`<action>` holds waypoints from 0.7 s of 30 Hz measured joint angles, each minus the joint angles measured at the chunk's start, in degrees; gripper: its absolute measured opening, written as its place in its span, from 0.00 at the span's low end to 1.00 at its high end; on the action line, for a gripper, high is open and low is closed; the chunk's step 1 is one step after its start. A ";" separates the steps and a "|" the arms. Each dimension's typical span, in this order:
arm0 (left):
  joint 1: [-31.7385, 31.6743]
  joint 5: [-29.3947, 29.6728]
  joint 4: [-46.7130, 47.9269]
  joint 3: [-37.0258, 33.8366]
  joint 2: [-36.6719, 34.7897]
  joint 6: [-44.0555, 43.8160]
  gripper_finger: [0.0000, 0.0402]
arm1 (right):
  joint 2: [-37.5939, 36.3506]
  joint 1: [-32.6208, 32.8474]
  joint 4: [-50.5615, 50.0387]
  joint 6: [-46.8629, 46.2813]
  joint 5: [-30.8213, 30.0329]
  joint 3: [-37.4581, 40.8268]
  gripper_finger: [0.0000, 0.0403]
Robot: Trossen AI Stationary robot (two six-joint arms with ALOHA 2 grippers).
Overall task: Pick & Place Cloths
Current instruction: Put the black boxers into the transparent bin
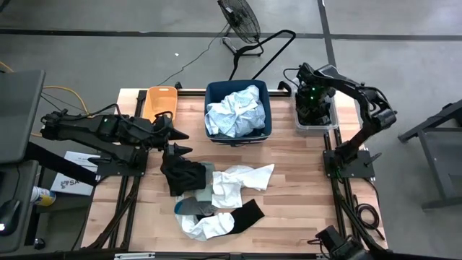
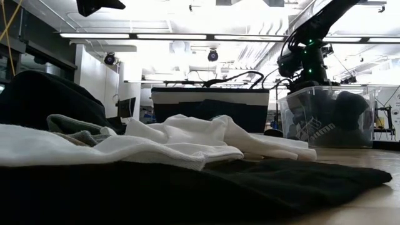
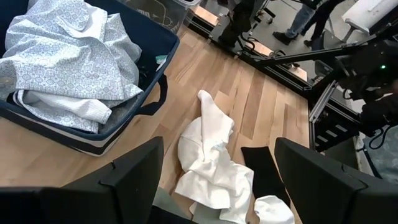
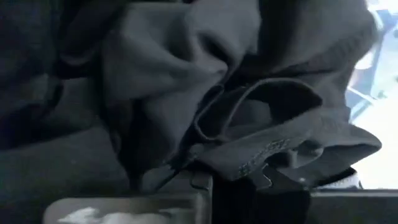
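Spanning the scene is a wooden table (image 1: 289,195) carrying three bins along its far edge: a navy bin (image 1: 237,110) at the middle holding crumpled pale blue patterned garments (image 1: 234,114), a clear plastic bin (image 1: 315,123) at the far right corner, and an orange bin (image 1: 159,102) toward the far left. Printed letters can be seen on the white box at the left. Near the front edge lie a white cloth (image 1: 238,182), a black garment (image 1: 183,175), a black sock (image 1: 242,214) and a grey-green piece (image 1: 203,193). The left gripper (image 1: 175,141) hangs spread and empty high above the black garment. The right gripper (image 1: 312,97) reaches into the clear bin among dark cloths (image 4: 186,93); whether it is clenched cannot be told.
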State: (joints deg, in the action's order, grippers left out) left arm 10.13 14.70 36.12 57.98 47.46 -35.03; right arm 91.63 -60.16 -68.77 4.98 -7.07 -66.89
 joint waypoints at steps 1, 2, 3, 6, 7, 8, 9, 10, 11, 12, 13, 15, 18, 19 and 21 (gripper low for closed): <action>0.02 0.00 0.02 0.00 0.00 0.00 0.74 | -0.34 0.00 0.04 -0.83 -0.41 0.00 0.09; 0.02 -0.02 0.02 0.00 0.00 0.00 0.74 | -0.78 0.00 0.10 -1.59 -0.75 0.00 0.12; 0.02 -0.01 0.02 0.00 0.00 0.00 0.74 | -1.36 0.00 0.13 -2.27 -0.93 0.00 0.15; 0.02 -0.02 0.02 0.00 0.00 0.00 0.74 | -3.63 0.00 1.02 -3.86 -0.54 0.00 0.26; 0.02 -0.02 0.02 0.00 0.00 0.00 0.74 | -4.60 0.00 1.62 -4.41 -0.39 0.00 0.29; 0.01 -0.02 0.01 0.00 0.00 0.00 0.74 | -5.66 0.12 2.31 -5.15 0.01 0.00 0.33; 0.00 -0.02 0.01 0.00 0.00 0.00 0.74 | -6.62 0.26 2.89 -6.18 0.29 0.00 0.37; 0.01 -0.02 0.00 0.00 0.00 0.01 0.74 | -7.46 0.47 3.38 -7.12 0.85 0.00 0.41; 0.00 -0.02 0.00 0.00 0.00 0.00 0.74 | -8.37 0.50 3.66 -7.99 1.34 0.00 0.44; 0.00 -0.02 0.00 0.00 0.00 0.00 0.74 | -9.32 0.52 4.16 -8.64 1.74 0.02 0.47; 0.00 -0.02 0.00 0.00 0.00 0.00 0.74 | -10.32 0.55 4.69 -9.50 2.02 0.00 0.50; 0.02 -0.02 0.00 0.00 0.00 0.00 0.74 | -11.96 0.54 5.29 -11.40 3.07 0.01 0.55; 0.01 -0.04 0.00 0.00 0.00 0.00 0.74 | -13.96 0.52 6.76 -14.01 5.39 0.00 0.60; 0.00 -0.04 0.00 0.00 0.00 0.00 0.74 | -14.60 0.52 7.45 -14.80 6.05 0.00 0.61; 0.02 -0.04 -0.01 0.00 0.00 0.00 0.74 | -15.28 0.52 9.09 -16.58 6.98 0.00 0.61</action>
State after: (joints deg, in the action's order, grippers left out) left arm 10.15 14.66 36.11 57.98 47.46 -35.03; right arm 76.35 -59.64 -59.68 -11.61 -0.08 -66.89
